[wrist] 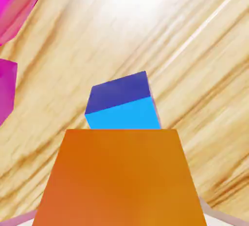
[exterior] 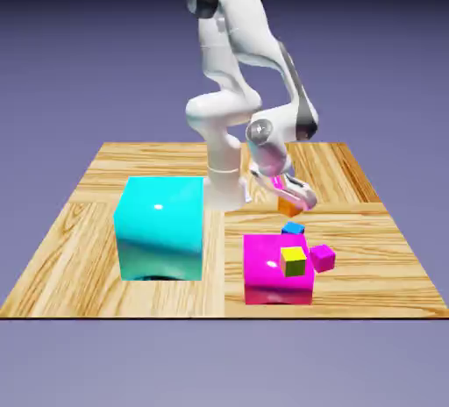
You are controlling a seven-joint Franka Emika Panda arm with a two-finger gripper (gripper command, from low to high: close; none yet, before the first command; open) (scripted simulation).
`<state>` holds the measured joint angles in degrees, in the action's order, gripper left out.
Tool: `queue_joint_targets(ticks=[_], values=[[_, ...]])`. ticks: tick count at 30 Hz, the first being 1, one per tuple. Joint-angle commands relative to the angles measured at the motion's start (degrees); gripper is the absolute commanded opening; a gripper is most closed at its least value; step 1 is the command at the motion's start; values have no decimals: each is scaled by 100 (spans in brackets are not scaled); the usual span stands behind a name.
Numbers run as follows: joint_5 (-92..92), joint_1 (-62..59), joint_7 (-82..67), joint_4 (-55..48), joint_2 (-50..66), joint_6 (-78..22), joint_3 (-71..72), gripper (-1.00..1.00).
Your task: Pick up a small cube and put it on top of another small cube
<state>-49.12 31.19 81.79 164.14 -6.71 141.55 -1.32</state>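
1. A white robot arm stands at the far side of a wood-grained tabletop (exterior: 167, 296), against a blue-violet backdrop.
2. Its gripper (exterior: 292, 196) reaches down over the exterior view's right half and is grasping a small orange cube (exterior: 289, 207).
3. In the hand view the orange cube looms large at the bottom edge, covering the finger tips.
4. Just beyond it in that view is a small blue cube (wrist: 122, 101), dark blue on one face and bright blue on another, partly hidden by the orange one. Whether the two touch cannot be told.
5. A big magenta cube (exterior: 263, 274) stands nearer the camera in the exterior view, with a small yellow cube (exterior: 293, 262) overlapping its front in the picture.
6. A small magenta cube (exterior: 323, 258) is just to the exterior view's right of the big magenta one.
7. A big, glossy cyan cube (exterior: 160, 230) fills much of the exterior view's left half.
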Motion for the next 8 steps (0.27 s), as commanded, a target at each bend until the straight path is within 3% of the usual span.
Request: queue_joint_targets(ticks=[1,5,6,8], values=[[-239,40,-176,-29,199,129,69,-100],[-1020,165,-750,-119,822,543,282,-100],[-1020,165,-750,-119,822,543,282,100],[-772,125,-567,-90,623,411,214,100]])
